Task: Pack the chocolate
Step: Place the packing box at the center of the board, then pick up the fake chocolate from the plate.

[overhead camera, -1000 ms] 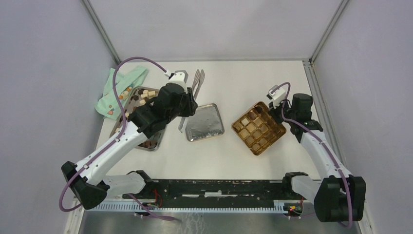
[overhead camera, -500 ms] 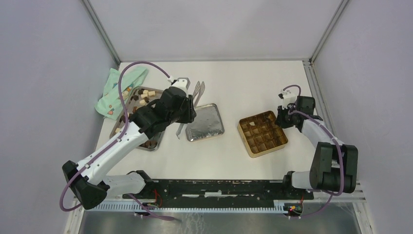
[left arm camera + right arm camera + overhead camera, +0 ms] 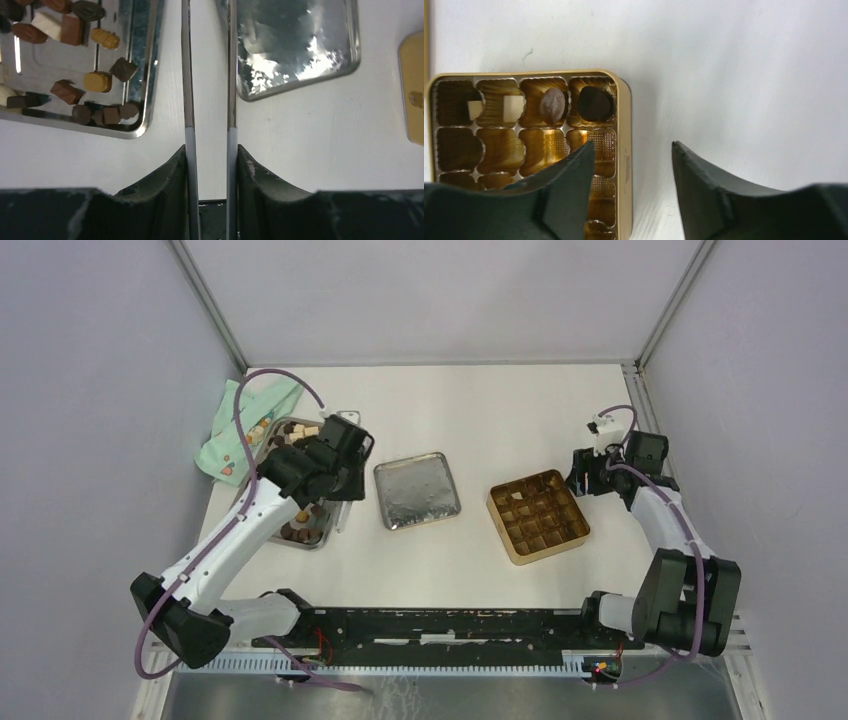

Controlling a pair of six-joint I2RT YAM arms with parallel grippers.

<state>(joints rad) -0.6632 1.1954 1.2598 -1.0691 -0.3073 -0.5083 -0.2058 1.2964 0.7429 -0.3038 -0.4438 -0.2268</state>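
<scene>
Chocolate [image 3: 97, 81] in dark, mid-brown and cream chunks lies loose in a steel tray [image 3: 150, 75] at the left [image 3: 330, 525]. My left gripper [image 3: 210, 146] is shut on the long metal tweezers [image 3: 187, 75]. Their two arms run up between the tray and a silver lid, and their tips are out of view. The gold tin [image 3: 545, 525] sits right of centre. Its far row holds a dark piece [image 3: 595, 103], a brown one [image 3: 552, 105] and cream ones [image 3: 514, 107]. My right gripper [image 3: 633, 143] is open, with its jaws either side of the tin's right wall [image 3: 624, 130].
A shiny silver lid [image 3: 417, 490] lies flat between the tray and the tin. A green patterned bag [image 3: 245, 425] lies at the far left behind the tray. Grey walls enclose the table on three sides.
The right gripper turned the tin from a diamond to nearly square, then opened and let go. The left arm carried the tweezers left, from over the lid to the tray's edge.
</scene>
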